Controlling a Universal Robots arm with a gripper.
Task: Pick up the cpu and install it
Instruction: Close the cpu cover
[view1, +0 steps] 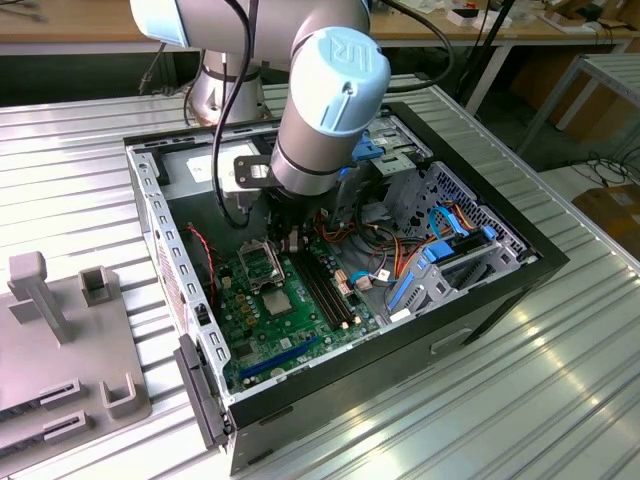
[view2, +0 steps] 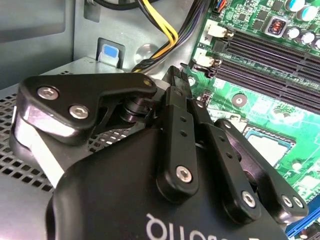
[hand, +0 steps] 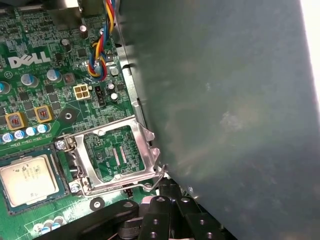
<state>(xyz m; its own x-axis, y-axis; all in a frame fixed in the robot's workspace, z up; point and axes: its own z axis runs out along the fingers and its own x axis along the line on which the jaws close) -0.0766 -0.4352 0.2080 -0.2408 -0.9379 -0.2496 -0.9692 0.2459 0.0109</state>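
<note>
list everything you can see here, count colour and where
computer case: 1, black, open on the ribbed metal table
motherboard: 1, green, flat inside the case
cpu: 1, silvery-grey, seated in its socket on the motherboard
socket frame: 1, metal, swung open beside the cpu
memory slots: several, black, beside the socket
drive cage: 1, grey with blue clips, at the exterior view's right
fixture: 1, grey, at the exterior view's left
arm: 1, grey and blue, reaching into the case
claw: 1, black, above the motherboard

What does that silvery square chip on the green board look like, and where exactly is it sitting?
The cpu is a thin square chip with a dull silvery metal face carrying faint print. It lies flat in a dark square socket on the green motherboard, beside the opened metal retention frame. Nothing rests on it; the gripper is off past the frame.
</note>
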